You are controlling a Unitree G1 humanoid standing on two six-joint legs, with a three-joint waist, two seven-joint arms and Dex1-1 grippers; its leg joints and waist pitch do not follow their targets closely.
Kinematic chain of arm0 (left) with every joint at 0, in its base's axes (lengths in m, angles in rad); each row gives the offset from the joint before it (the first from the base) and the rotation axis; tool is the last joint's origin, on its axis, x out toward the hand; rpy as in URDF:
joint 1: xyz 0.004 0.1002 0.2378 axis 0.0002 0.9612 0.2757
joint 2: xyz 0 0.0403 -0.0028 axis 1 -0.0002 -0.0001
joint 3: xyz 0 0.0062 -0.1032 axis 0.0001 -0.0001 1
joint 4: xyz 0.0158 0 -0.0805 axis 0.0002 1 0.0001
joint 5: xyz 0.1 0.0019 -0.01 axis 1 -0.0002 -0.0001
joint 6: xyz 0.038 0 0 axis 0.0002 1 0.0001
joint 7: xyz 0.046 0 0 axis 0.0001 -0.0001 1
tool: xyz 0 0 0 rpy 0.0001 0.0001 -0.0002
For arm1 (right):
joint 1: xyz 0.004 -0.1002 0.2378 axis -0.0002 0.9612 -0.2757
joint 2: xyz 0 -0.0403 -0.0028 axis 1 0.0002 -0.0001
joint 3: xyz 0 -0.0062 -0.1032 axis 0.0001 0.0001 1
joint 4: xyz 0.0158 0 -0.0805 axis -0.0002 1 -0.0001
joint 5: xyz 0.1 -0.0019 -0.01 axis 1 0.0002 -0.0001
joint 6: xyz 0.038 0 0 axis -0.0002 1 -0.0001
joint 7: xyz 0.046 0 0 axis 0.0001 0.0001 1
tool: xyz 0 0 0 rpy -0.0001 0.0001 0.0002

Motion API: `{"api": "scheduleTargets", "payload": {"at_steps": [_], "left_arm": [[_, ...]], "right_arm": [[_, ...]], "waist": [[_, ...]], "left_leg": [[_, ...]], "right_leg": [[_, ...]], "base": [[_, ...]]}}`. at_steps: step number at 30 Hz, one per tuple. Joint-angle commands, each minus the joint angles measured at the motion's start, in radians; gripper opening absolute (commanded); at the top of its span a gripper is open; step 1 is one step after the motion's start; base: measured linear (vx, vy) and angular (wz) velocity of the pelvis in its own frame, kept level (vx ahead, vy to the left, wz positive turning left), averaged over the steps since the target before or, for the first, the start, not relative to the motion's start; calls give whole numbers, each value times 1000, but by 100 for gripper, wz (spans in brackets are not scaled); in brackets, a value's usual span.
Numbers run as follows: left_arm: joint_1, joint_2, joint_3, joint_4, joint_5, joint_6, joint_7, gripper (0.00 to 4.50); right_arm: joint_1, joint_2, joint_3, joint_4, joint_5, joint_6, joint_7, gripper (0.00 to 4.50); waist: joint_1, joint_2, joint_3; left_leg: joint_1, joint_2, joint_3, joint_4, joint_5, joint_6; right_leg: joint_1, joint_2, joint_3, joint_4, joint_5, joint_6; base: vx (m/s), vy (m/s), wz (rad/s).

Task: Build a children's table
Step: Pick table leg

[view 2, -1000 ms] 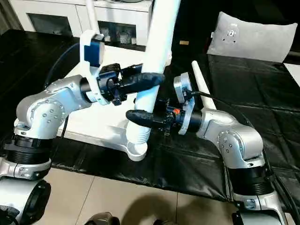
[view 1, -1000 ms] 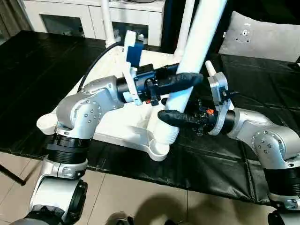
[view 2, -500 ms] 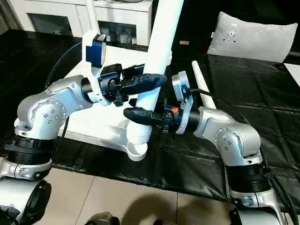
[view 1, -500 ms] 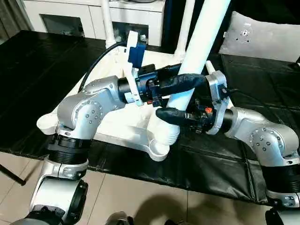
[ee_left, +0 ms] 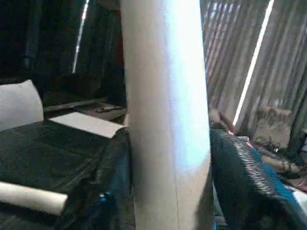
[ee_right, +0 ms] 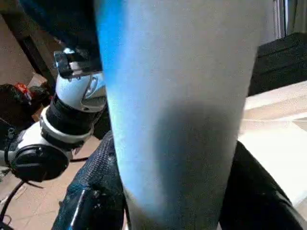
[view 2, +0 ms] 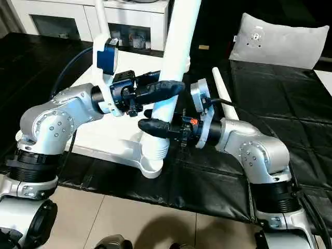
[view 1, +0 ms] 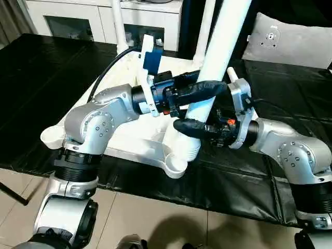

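The children's table top (view 1: 129, 137) lies upside down on the black cloth, white with round corner sockets. Two white legs (view 1: 118, 23) stand in its far sockets. A third, thick leg (view 1: 224, 36) is held tilted above the near right corner socket (view 1: 179, 158). My left gripper (view 1: 206, 93) comes in from the left and is shut on this leg, one black finger (view 1: 199, 89) across its front. Just below, my right gripper (view 1: 199, 126) is shut on the same leg from the right. Both wrist views show fingers (ee_left: 240, 177) hugging the tube's sides. A loose leg (view 2: 223, 96) lies on the cloth at the right.
A white cabinet with glass doors (view 1: 93, 21) stands behind the table. A grey cushion (view 1: 290, 39) rests at the back right. The black cloth (view 1: 36, 78) ends at the near edge, with tiled floor (view 1: 171, 223) below it.
The right gripper has closed in around the leg and slid slightly toward the left gripper. The left gripper has kept its hold and barely moved.
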Motion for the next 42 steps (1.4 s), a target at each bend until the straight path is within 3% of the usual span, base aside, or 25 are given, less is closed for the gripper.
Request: {"api": "scheduleTargets", "payload": {"at_steps": [1,4,7,12,13,18,20,22,26,30,33,35,36,37,42], "left_arm": [[10,-5,-38,-86,-29,19,-31,289],[31,-10,-85,-122,-20,22,-40,295],[38,-43,-97,-134,-42,36,-34,333],[41,-98,-71,-144,-108,69,-12,370],[42,-109,-62,-147,-122,77,-4,378],[49,-115,-30,-121,-87,31,41,425],[40,-146,49,-85,-122,21,75,430],[34,-165,128,-56,-171,11,110,445],[46,-155,202,-22,-178,-22,154,450],[93,-64,189,-19,-77,-52,133,450],[151,47,142,-22,79,-95,161,450],[159,59,132,-26,96,-106,165,450],[178,77,123,-32,118,-113,174,450],[242,127,82,-67,203,-158,200,450],[345,230,-27,-102,326,-250,120,450]], "right_arm": [[7,-2,-3,10,-18,17,-35,192],[14,8,15,7,-34,20,-52,192],[19,17,31,8,-46,18,-63,191],[26,28,41,25,-57,2,-74,191],[27,34,42,32,-64,-5,-82,191],[44,63,20,14,-72,-42,-118,191],[53,83,-3,7,-80,-73,-157,191],[66,99,-32,-9,-64,-48,-212,191],[113,111,-52,-66,-48,-24,-261,190],[167,134,-76,-112,-85,-73,-342,189],[195,150,-94,-100,-196,-137,-481,189],[199,153,-99,-100,-195,-134,-492,189],[203,155,-96,-99,-213,-145,-511,189],[220,157,-85,-102,-264,-183,-556,189],[239,159,-65,-138,-315,-208,-600,189]], "waist": [[1,-10,-92],[0,-11,-92],[-2,-11,-91],[3,-12,-90],[3,-8,-89],[2,-7,-90],[0,-3,-93],[-1,-2,-92],[-1,0,-92],[-8,4,-93],[-13,1,-89],[-12,4,-88],[-11,5,-88],[-13,7,-87],[-18,6,-87]], "left_leg": [[10,92,-37,-65,-53,60],[9,89,-34,-65,-51,62],[10,90,-34,-66,-54,62],[10,89,-33,-64,-68,54],[9,86,-33,-64,-76,51],[10,86,-35,-65,-76,50],[11,92,-38,-65,-74,49],[9,88,-36,-65,-72,47],[14,94,-39,-66,-78,45],[10,91,-42,-70,-74,42],[17,84,-37,-72,-91,24],[21,82,-34,-71,-106,25],[21,83,-35,-71,-108,26],[23,97,-44,-77,-127,25],[19,94,-40,-79,-127,26]], "right_leg": [[65,-150,82,-94,-388,106],[64,-149,83,-95,-394,103],[63,-148,82,-96,-402,109],[63,-150,79,-102,-427,120],[64,-149,77,-104,-435,124],[62,-146,77,-106,-430,133],[63,-147,78,-101,-398,116],[63,-149,78,-103,-399,100],[61,-151,82,-103,-388,90],[63,-148,81,-97,-375,120],[56,-146,81,-105,-426,153],[56,-146,77,-112,-454,158],[56,-147,76,-114,-457,157],[52,-147,77,-109,-439,146],[54,-154,86,-102,-423,123]], "base": [[0,0,0],[0,0,0],[0,0,0],[0,0,0],[0,0,0],[0,0,0],[0,0,0],[0,0,0],[0,0,0],[0,0,0],[0,0,0],[0,0,0],[0,0,0],[0,0,0],[0,0,0]]}}
